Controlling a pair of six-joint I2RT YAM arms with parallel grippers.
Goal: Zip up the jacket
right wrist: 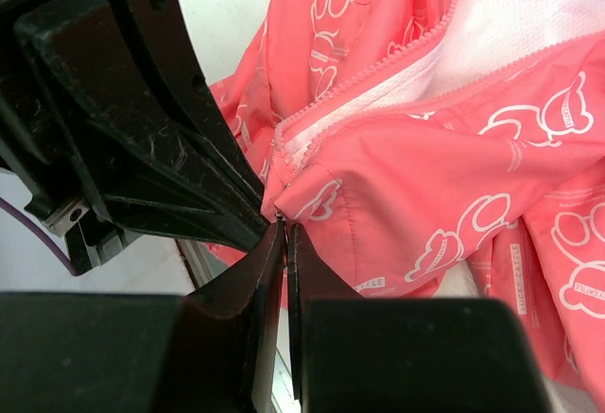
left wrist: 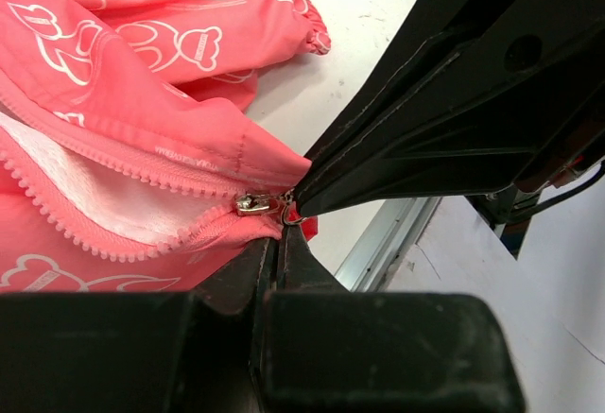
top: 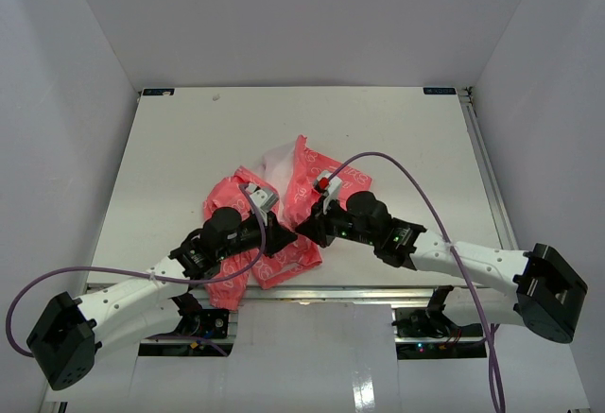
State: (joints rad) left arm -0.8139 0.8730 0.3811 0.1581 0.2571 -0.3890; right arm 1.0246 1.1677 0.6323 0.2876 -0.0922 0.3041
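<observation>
A: Checked the arm poses?
B: Confirmed. Found the left arm (top: 132,300) stretched low from its 7 o'clock base toward table centre. Found the right arm (top: 473,262) stretched low from its 5 o'clock base toward the same spot. Noted both wrists meeting nose to nose over the middle of the jacket (top: 312,172).
A: Recorded the tool state?
B: Recorded. Saw the left gripper (left wrist: 279,243) closed tight, fingers pressed together on the jacket hem just under the slider (left wrist: 253,205). Saw the right gripper (right wrist: 286,233) closed fully, pinching the hem corner at the bottom end of the zipper (left wrist: 180,184). Registered the two tips side by side; could not tell whether touching.
A: Logged the garment condition?
B: Logged. Located the jacket crumpled on the table (top: 189,139), from centre toward 6 o'clock. Found the zipper undone: slider parked at the bottom end, rows of teeth (left wrist: 95,243) splitting apart, white lining (left wrist: 85,186) exposed between them.
</observation>
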